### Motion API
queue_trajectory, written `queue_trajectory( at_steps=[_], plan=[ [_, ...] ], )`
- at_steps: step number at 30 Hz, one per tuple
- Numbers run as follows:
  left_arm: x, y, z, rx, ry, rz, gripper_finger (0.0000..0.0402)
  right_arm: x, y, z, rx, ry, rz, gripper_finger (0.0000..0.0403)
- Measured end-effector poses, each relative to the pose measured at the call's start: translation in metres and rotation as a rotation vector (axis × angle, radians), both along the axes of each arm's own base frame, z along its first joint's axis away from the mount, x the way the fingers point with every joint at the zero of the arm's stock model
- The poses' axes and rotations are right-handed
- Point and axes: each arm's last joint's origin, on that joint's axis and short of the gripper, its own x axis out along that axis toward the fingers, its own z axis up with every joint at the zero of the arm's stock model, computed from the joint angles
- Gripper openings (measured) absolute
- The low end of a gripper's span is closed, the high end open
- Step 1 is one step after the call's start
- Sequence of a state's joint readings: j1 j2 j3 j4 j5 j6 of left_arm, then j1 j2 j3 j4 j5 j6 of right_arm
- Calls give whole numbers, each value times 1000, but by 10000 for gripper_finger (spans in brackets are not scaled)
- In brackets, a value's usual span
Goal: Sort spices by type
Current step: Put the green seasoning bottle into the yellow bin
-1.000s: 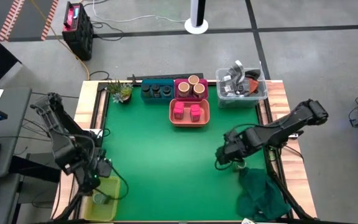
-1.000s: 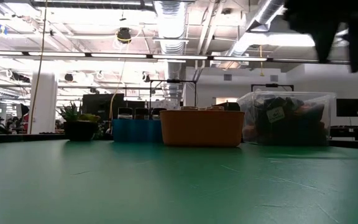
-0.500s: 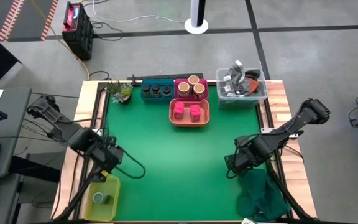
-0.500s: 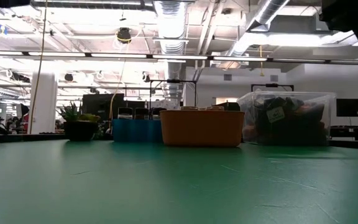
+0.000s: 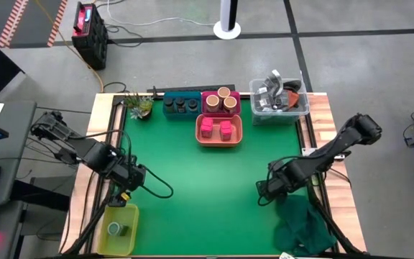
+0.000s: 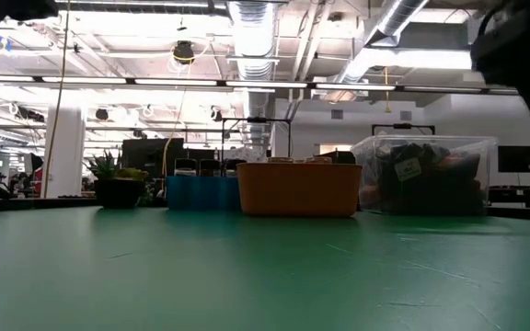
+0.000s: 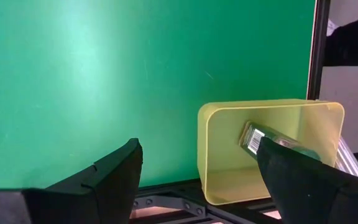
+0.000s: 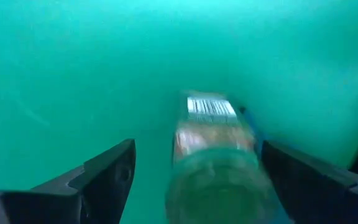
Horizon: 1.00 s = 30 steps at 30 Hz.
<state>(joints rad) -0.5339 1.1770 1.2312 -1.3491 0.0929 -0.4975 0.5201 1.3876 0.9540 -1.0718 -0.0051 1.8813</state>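
Our right gripper [image 8: 194, 180] hangs with jaws spread and empty over the near right of the table, straddling a clear spice jar [image 8: 213, 155] that lies between them, its long axis running away from the wrist. Our left gripper [image 7: 197, 180], also open, waits near left.

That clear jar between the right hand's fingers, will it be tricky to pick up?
Probably a bit. The jar looks smooth and clear, so it may slip. Being round, it could roll if nudged over. The right hand stands open around it, fingers not touching.
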Motion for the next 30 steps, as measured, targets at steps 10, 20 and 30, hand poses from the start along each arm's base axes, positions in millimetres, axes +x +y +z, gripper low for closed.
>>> queue_trajectory(
  at_steps=[10,20,30],
  plan=[
    [1,-1,1,-19,-10,-6,304,-2,0,-12,30,6,-27,303],
    [14,-1,5,-38,-145,1,304,3,2,-11,99,-18,-29,224],
    [41,1,10,49,-453,34,304,49,-4,-12,88,-96,60,222]
  ],
)
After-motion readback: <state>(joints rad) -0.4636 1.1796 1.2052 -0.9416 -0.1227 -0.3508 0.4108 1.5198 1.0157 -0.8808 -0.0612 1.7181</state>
